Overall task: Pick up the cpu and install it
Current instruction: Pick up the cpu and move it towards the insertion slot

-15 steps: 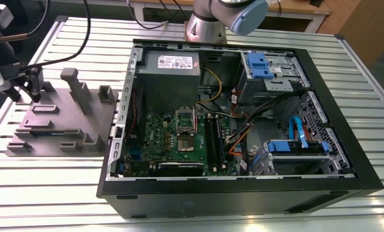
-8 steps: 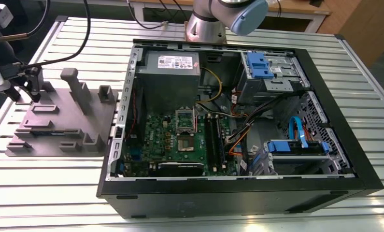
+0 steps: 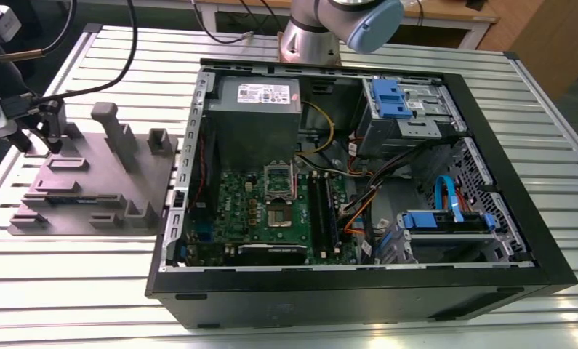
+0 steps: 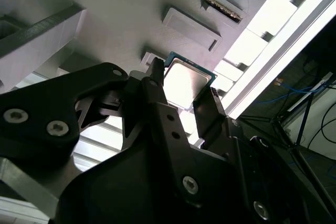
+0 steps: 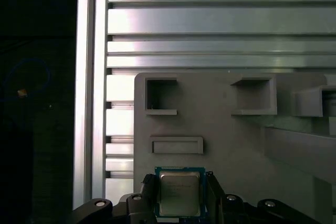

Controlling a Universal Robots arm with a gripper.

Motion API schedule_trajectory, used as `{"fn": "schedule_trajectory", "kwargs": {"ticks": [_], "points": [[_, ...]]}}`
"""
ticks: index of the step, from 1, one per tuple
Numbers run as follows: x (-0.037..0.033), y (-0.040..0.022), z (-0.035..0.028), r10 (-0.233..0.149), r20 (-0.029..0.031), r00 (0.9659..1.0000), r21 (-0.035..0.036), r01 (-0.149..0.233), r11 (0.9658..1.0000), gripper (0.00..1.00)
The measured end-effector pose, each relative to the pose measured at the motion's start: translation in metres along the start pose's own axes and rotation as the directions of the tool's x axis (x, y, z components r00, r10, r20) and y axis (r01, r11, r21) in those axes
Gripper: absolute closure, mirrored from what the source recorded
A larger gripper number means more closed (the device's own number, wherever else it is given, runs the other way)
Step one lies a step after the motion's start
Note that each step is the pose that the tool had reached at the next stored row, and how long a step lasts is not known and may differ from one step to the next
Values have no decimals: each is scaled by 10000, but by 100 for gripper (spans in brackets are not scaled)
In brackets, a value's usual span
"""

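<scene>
The tool [image 5: 181,183] has its fingers clamped on opposite edges of the cpu [image 5: 179,196]. The chip sits at the grey fixture plate [image 5: 226,140] on the bench [image 5: 210,24], well apart from the open computer case [image 3: 366,291].

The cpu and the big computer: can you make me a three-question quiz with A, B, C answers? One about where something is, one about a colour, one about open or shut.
1. Where is the cpu?
A) between the fingers, at the grey fixture plate
B) in the motherboard socket
C) on the floor

2. What colour are the drive brackets?
A) red
B) blue
C) yellow

3. The computer case is:
A) closed
B) standing upright
C) open, insides showing

Answers:
1 A: both wrist views show the chip clamped between the fingers by the plate.
2 B: the exterior view shows them blue.
3 C: its side panel is off and the board shows.
</scene>
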State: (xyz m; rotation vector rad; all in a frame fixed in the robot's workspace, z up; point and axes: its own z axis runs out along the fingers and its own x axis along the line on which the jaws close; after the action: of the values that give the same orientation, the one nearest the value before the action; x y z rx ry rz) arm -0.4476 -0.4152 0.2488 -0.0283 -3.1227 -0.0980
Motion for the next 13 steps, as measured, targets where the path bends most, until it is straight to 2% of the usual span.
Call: {"fn": "schedule_trajectory", "kwargs": {"ticks": [13], "points": [[-4,2,-38,-1,-1,10000,1,1,10000,53]]}}
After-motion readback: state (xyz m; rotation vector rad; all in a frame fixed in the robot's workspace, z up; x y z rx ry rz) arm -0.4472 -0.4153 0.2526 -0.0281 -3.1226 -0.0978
